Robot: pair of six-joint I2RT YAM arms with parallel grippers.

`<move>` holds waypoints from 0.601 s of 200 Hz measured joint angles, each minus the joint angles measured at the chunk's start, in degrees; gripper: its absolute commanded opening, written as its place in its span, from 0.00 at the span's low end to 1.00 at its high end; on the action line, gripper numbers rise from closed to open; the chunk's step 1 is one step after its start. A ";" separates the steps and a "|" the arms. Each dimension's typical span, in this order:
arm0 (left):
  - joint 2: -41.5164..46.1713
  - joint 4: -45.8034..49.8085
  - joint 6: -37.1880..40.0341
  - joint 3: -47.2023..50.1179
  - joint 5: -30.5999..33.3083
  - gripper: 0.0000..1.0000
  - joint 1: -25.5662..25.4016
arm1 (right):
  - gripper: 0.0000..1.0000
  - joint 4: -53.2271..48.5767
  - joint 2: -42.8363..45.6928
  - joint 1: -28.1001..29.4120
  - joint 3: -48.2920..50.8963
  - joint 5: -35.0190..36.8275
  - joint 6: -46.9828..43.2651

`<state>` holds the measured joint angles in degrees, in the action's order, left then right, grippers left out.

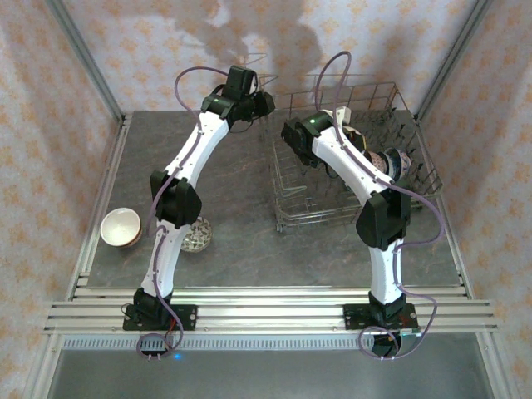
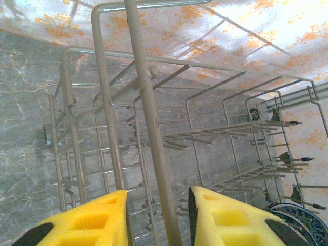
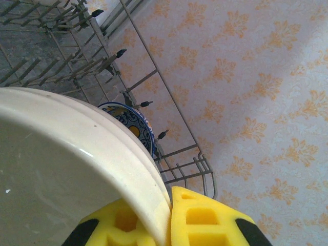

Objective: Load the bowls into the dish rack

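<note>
Left gripper (image 2: 158, 215), jaws parted, is straddling the dish rack's (image 1: 316, 218) far-left handle wire (image 2: 148, 128); right gripper (image 3: 164, 215) is clamping a cream bowl (image 3: 66, 169) just beside a blue-patterned bowl (image 3: 128, 120).

Cream-lined bowl (image 1: 120, 226) sits near left, a patterned bowl (image 1: 199, 239) beside it; the dish rack (image 1: 316, 223), far right, holds a blue-white bowl (image 1: 401, 160).

The top external camera looks down from above and behind the arm bases, taking in the whole desk (image 1: 241, 183) and the dish rack (image 1: 316, 212). The left wrist camera sits close, facing past its jaws into the rack's wires. The right wrist camera, hard against a cream bowl (image 3: 61, 169), faces the rack's far side. All three share the rack, and both wrist views catch the blue-patterned bowl (image 2: 302, 220).
</note>
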<state>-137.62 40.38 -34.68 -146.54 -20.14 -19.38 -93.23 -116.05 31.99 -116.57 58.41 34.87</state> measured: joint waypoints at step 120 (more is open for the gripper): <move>11.98 -8.72 -7.43 20.52 2.64 0.03 -0.79 | 0.00 0.00 1.57 0.48 0.39 -0.39 -1.55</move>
<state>-125.64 31.66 -42.11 -126.02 -17.50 -20.16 -93.23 -114.48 32.47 -116.18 58.02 33.32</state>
